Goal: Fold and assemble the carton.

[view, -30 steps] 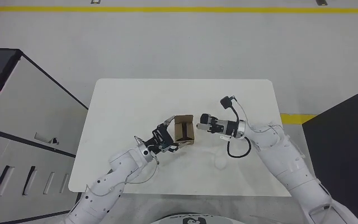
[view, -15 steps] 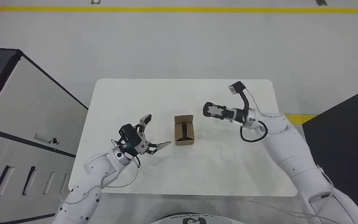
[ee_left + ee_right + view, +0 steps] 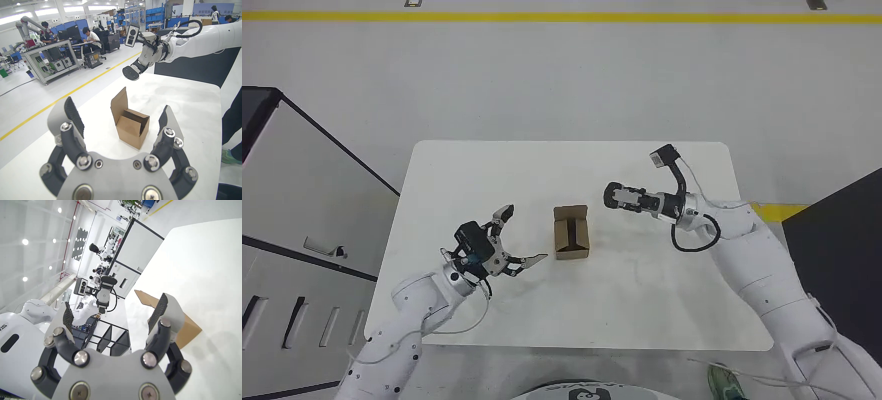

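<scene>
Carton (image 3: 571,233) stands upright at the middle of the worktop (image 3: 662,300), body squared, lid flap up, top open. Left hand (image 3: 522,236), spread, sits clear at its nine o'clock; right hand (image 3: 610,196), spread, at two o'clock. Closing the top looks like what's left.

Open carton on white worktop, both arms off it.
Brown carton (image 3: 571,232) stands mid-worktop (image 3: 662,300), top open, dark inside. Left gripper (image 3: 525,235) sits near its one side, fingers (image 3: 535,259) spread wide, not touching. Right gripper (image 3: 610,197) hangs near the opposite side, further back, apart from it. Grey cabinet (image 3: 292,200) stands beside the worktop; yellow floor line (image 3: 562,17) runs behind.
</scene>
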{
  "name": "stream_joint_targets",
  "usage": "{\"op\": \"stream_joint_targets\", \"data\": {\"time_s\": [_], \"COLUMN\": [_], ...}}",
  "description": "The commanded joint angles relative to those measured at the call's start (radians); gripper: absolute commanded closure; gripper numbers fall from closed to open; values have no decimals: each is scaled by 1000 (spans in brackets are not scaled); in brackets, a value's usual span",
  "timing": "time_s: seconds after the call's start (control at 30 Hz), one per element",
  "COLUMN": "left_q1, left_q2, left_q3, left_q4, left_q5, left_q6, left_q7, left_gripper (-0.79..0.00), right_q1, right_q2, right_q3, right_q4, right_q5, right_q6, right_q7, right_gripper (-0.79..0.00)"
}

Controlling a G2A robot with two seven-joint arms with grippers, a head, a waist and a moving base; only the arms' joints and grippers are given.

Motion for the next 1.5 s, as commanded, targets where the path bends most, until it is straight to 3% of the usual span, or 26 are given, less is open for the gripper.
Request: {"op": "stream_joint_targets", "data": {"time_s": [0.0, 0.1, 0.3, 0.53, 0.77, 1.03, 1.1, 1.33, 1.47], "left_q1": [0, 0, 0, 0, 0, 0, 0, 0, 0], "left_q2": [0, 0, 0, 0, 0, 0, 0, 0, 0], "left_q3": [0, 0, 0, 0, 0, 0, 0, 0, 0], "left_q4": [0, 0, 0, 0, 0, 0, 0, 0, 0], "left_q5": [0, 0, 0, 0, 0, 0, 0, 0, 0], "left_q6": [0, 0, 0, 0, 0, 0, 0, 0, 0], "left_q7": [0, 0, 0, 0, 0, 0, 0, 0, 0], "left_gripper": [-785, -785, -785, -785, -785, -785, -785, -785, -785], "right_q1": [0, 20, 173, 337, 454, 451, 444, 452, 461], "right_q2": [0, 1, -10, -50, -113, -113, -112, -122, -138], "right_q3": [0, 9, -17, -167, -334, -335, -353, -366, -382], "right_q4": [0, 1, 146, 250, 341, 342, 333, 353, 388], "right_q5": [0, 20, 103, 114, 86, 77, -19, -115, -126], "right_q6": [0, 29, 82, 165, 102, 105, 141, 148, 137], "right_q7": [0, 17, 222, 306, 244, 236, 188, 115, 112], "right_gripper": [-785, -785, -785, -785, -785, -785, -785, -785, -711]}}
